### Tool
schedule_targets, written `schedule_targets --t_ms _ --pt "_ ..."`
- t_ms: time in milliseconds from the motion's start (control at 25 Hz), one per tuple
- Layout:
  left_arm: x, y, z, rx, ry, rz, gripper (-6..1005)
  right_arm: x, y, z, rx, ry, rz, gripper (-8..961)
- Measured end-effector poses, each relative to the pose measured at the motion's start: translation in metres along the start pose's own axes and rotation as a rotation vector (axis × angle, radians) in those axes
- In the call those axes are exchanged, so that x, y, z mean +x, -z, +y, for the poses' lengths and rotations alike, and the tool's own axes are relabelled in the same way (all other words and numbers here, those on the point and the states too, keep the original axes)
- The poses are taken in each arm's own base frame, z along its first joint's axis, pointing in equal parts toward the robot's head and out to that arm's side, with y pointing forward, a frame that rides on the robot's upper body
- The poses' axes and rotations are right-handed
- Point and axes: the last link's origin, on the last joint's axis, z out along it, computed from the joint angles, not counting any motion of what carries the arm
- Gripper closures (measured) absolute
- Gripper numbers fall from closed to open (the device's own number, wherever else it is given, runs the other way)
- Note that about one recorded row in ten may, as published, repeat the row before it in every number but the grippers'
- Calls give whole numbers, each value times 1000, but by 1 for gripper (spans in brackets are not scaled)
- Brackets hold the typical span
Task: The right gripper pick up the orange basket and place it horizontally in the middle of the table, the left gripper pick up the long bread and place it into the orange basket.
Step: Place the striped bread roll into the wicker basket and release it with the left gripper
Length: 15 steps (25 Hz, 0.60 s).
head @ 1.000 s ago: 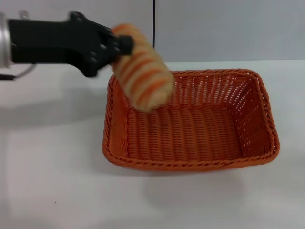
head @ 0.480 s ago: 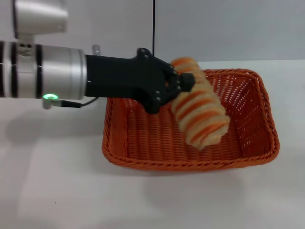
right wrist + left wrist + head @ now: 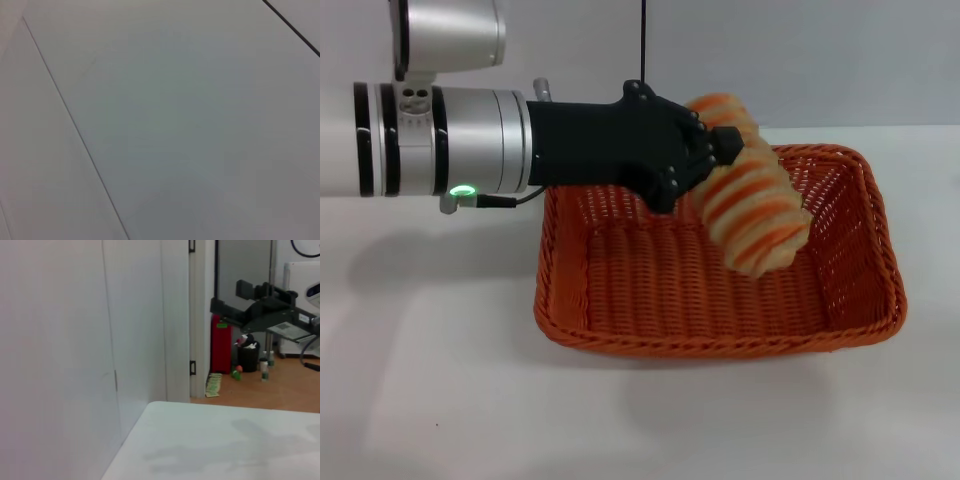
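The orange basket (image 3: 720, 290) lies lengthwise across the middle of the white table (image 3: 430, 380) in the head view. Over its inside hangs the long bread (image 3: 755, 210), striped orange and cream and tilted down toward the right. My left gripper (image 3: 720, 150) reaches in from the left and is shut on the bread's upper end. The bread's lower end hovers above the basket floor. My right gripper is out of the head view; its wrist view shows only a pale wall.
A pale grey wall stands behind the table. The left wrist view shows the table's far edge (image 3: 210, 405), a doorway and a room beyond with a red object (image 3: 221, 347), and my black right gripper.
The left arm has carried the bread rightward from the basket's left rim to over its middle, and lowered it slightly.
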Motion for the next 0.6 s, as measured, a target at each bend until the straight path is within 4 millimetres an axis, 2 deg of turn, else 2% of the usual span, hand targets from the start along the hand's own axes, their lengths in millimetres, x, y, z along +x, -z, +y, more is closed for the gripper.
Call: schedule_targets --t_ms 320,520,600 --pt "-2 4 -7 46 3 1 887 -1 0 0 -5 2 1 332" --pt "-2 10 -11 69 0 3 666 -1 -1 0 -3 2 0 332" --pt "-2 17 -15 98 5 10 511 -1 -1 0 -2 2 -1 332"
